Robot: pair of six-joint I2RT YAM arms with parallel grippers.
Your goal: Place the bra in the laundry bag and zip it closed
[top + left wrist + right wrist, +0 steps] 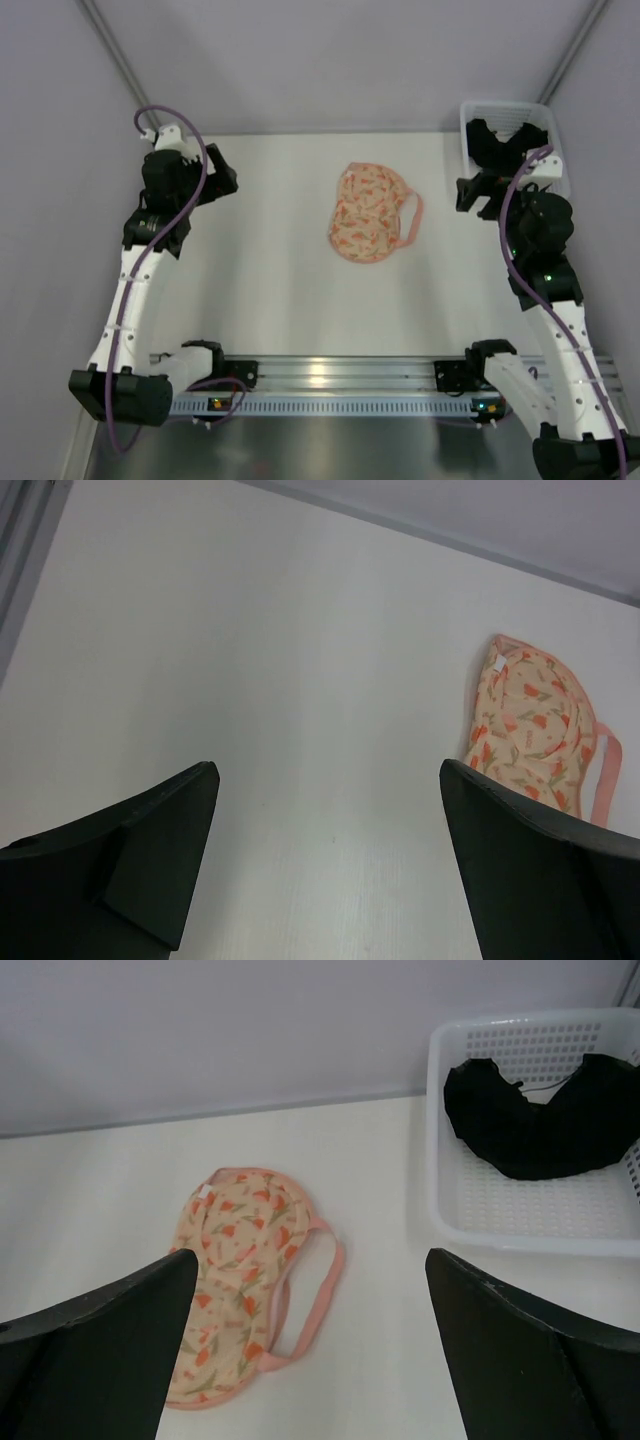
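From the top view, one laundry bag (pixel 368 212) lies patterned side up near the middle of the table (pixel 270 290). Its pink strap loop (pixel 410 222) is on the bag's right side. Bare tabletop surrounds the bag on all sides. The left gripper (pixel 218 178) hangs well to the bag's left with its fingers spread and nothing between them. The right gripper (pixel 478 192) is to the bag's right, also spread and empty. Beyond it, one white mesh basket (pixel 505 108) sits in the far right corner and holds one black bra (pixel 500 140). A metal rail (pixel 340 375) runs along the table's near edge, well short of the bag.

In the left wrist view, the left gripper (pixel 328 780) shows two dark fingers set wide apart over bare table (pixel 250 630). The laundry bag (pixel 530 730) lies beyond the right finger, apart from it. The strap loop (pixel 605 775) is on the bag's far side, and the table's back edge runs past the bag's top end.

In the right wrist view, the right gripper (pixel 312 1260) is spread wide and grips nothing. The laundry bag (pixel 235 1280) lies beside the left finger, with the strap loop (pixel 320 1290) curving out toward the basket (pixel 435 1130). A strip of bare table separates bag and basket. The bra (pixel 530 1120) is curled against the basket's far wall.
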